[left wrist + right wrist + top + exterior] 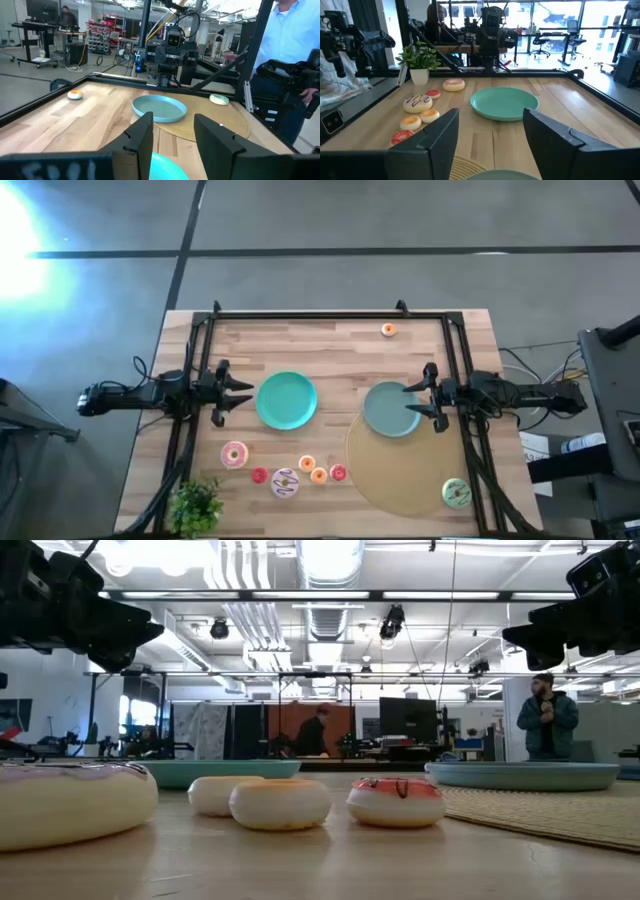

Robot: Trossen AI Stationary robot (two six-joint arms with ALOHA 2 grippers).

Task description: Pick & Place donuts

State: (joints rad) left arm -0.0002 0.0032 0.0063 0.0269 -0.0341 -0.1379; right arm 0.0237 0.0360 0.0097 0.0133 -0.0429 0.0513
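Two plates sit bare on your table in the high view: the teal plate beside the left gripper, and the grey-blue plate on the round mat at the right gripper. Both grippers hang open and hold nothing. You see the pink donut, the streaked white donut and small red and orange ones clustered on the wood near the plant. The green donut lies on the mat's edge; one orange donut sits alone at the far side. In the low view, donuts fill your foreground. Your left wrist view shows spread fingers over the teal plate's rim; your right wrist view likewise, with fingers wide.
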